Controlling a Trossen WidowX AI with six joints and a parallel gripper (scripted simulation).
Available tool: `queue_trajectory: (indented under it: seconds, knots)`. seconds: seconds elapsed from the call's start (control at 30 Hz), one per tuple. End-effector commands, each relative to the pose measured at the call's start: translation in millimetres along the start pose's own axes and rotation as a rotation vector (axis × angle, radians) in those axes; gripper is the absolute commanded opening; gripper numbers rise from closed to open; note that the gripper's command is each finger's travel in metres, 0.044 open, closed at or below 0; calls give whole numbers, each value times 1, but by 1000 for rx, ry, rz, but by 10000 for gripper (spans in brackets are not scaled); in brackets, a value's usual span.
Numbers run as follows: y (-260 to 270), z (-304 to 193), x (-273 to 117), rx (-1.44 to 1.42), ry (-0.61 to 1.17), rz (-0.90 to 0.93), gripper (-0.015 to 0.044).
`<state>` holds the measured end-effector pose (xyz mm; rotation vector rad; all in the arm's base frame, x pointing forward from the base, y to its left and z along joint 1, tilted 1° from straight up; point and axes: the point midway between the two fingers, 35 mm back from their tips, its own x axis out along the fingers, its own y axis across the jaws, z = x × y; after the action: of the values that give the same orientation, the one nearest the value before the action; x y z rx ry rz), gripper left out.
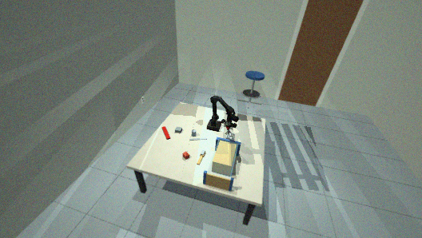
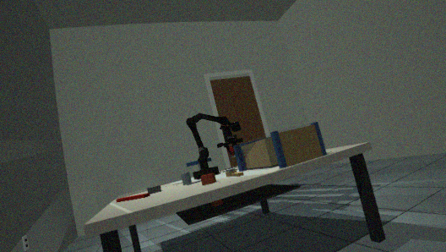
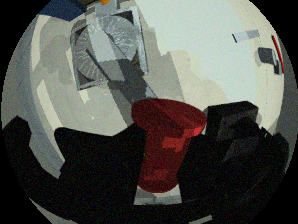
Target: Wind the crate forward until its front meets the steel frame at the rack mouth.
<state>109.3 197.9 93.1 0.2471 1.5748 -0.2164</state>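
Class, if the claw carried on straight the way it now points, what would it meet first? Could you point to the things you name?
Probably the winch (image 1: 228, 136) (image 3: 107, 44), by way of the red handle (image 3: 165, 140) in the claw (image 1: 228, 127) (image 2: 231, 145) (image 3: 157, 120); depth is unclear.

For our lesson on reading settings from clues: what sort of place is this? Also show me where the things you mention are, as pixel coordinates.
Probably a workshop or lab room: a robot arm (image 1: 220, 105) (image 2: 202, 131) stands on a large bench (image 1: 160, 157) (image 2: 169, 203), small tools and blocks lie around it, and a round blue stool (image 1: 255, 75) stands nearby.
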Motion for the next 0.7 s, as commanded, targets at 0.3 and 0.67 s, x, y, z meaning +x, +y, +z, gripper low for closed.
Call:
queue_trajectory:
  seconds: [0.3, 0.67]
  knots:
    - [-18, 20, -2, 9, -16, -10, 0]
    - [-25, 34, -3, 9, -18, -11, 0]
